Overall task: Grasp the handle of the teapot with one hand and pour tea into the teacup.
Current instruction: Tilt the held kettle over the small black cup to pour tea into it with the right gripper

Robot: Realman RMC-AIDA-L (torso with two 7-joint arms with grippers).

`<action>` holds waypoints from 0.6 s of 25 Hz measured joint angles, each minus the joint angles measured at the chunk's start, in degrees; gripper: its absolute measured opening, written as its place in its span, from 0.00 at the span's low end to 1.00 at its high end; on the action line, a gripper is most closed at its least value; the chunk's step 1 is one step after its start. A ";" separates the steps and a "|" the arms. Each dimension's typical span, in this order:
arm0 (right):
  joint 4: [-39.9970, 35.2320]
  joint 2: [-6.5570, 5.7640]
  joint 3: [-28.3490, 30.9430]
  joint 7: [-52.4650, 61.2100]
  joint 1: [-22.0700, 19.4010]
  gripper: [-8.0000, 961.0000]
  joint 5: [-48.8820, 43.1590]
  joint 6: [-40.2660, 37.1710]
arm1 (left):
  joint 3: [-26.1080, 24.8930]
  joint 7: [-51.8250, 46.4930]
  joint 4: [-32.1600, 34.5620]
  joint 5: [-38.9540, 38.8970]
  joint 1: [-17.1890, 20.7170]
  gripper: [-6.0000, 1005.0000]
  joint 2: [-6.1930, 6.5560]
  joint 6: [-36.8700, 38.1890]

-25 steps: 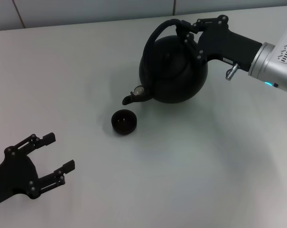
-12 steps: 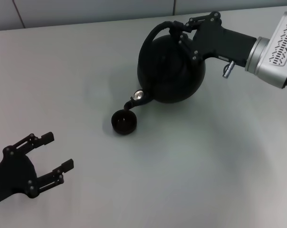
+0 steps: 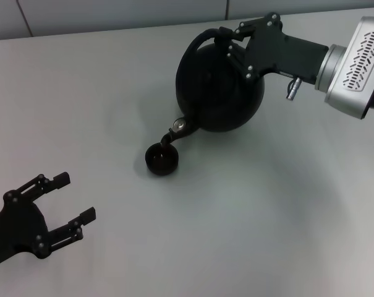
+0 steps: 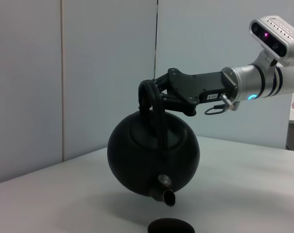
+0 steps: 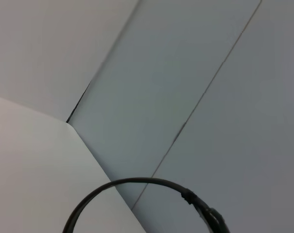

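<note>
My right gripper (image 3: 229, 38) is shut on the arched black handle (image 3: 202, 38) of the round matte black teapot (image 3: 219, 86). It holds the teapot off the table, tilted spout-down. The spout (image 3: 169, 137) hangs right over the small dark teacup (image 3: 161, 158). In the left wrist view the teapot (image 4: 153, 155) hangs in the air from the right gripper (image 4: 156, 94), its spout (image 4: 167, 195) just above the teacup (image 4: 170, 226). The right wrist view shows only the handle's hoop (image 5: 137, 184). My left gripper (image 3: 66, 199) is open and empty at the front left of the table.
The grey table (image 3: 248, 210) ends at a light panelled wall (image 3: 112, 12) behind the teapot. Nothing else stands on it.
My right gripper has carried the teapot left and tilted it further, so the spout has come down over the teacup. The left arm has not moved.
</note>
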 joint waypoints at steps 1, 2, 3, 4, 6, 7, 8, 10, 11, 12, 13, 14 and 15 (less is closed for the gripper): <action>-0.08 0.00 -0.01 -0.19 0.04 0.13 0.00 -0.09 | 0.01 0.00 -0.01 0.00 0.00 0.80 0.00 0.00; -0.21 0.00 -0.04 -0.62 0.06 0.13 0.00 -0.16 | 0.01 0.00 -0.01 0.00 0.00 0.80 0.00 0.00; -0.40 -0.01 -0.36 -0.88 0.10 0.13 0.00 -0.20 | 0.02 0.00 0.00 0.00 0.00 0.80 0.00 0.00; -0.40 -0.01 -0.36 -0.88 0.10 0.13 0.00 -0.20 | 0.02 0.00 0.00 0.00 0.00 0.80 0.00 0.00; -0.65 -0.01 -0.92 -0.91 0.15 0.13 0.00 -0.22 | 0.03 0.00 0.04 0.00 0.00 0.80 0.00 0.00; -0.82 0.00 -1.19 -0.93 0.17 0.13 0.00 -0.23 | 0.03 0.00 0.05 0.00 -0.01 0.80 0.00 0.00; -1.13 0.02 -1.45 -0.95 0.18 0.13 0.00 -0.24 | 0.03 0.00 0.07 0.00 -0.07 0.80 0.00 0.00; -1.23 0.04 -1.57 -0.96 0.23 0.13 0.00 -0.24 | 0.03 0.00 0.07 0.00 -0.08 0.80 0.00 0.00; -1.26 0.04 -1.74 -0.96 0.27 0.13 0.00 -0.24 | 0.03 0.00 0.07 0.00 -0.09 0.80 0.00 0.00; -1.31 0.05 -1.86 -0.96 0.31 0.13 0.00 -0.24 | 0.03 0.00 0.07 0.00 -0.09 0.80 0.00 0.01; -1.46 0.07 -2.09 -0.96 0.36 0.13 0.00 -0.24 | 0.03 0.00 0.07 0.00 -0.09 0.80 0.00 0.01; -1.46 0.07 -2.09 -0.96 0.36 0.13 0.00 -0.24 | 0.03 0.00 0.07 0.00 -0.09 0.80 0.00 0.01; -1.55 0.07 -2.15 -0.97 0.39 0.13 0.00 -0.25 | 0.03 0.00 0.07 0.00 -0.10 0.80 0.00 0.00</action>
